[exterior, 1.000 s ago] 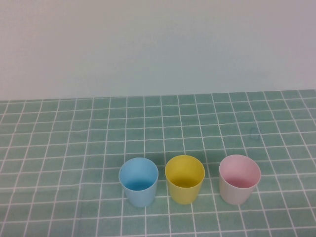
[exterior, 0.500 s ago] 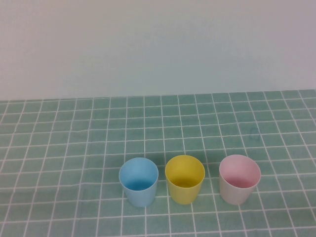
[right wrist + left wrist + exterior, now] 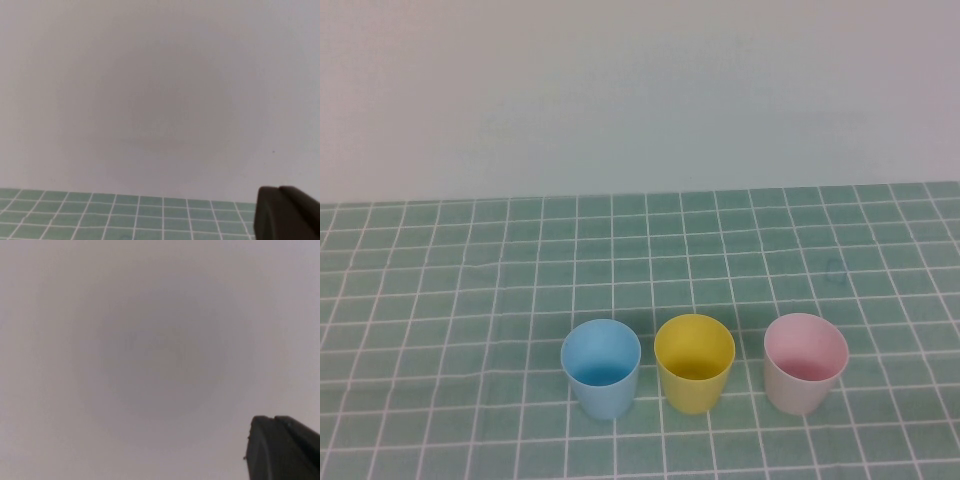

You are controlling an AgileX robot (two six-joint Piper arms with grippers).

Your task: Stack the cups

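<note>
Blue cup [image 3: 601,367], yellow cup [image 3: 694,362], pink cup [image 3: 805,361] in row, apart; both claws off-table, state unclear.

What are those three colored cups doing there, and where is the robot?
Nothing is being handled yet. The blue cup, yellow cup and pink cup stand upright in a row on the green checked cloth, apart from each other and unstacked. Neither arm shows from above. Only a dark edge of the left claw and right claw shows, both facing the wall.
</note>
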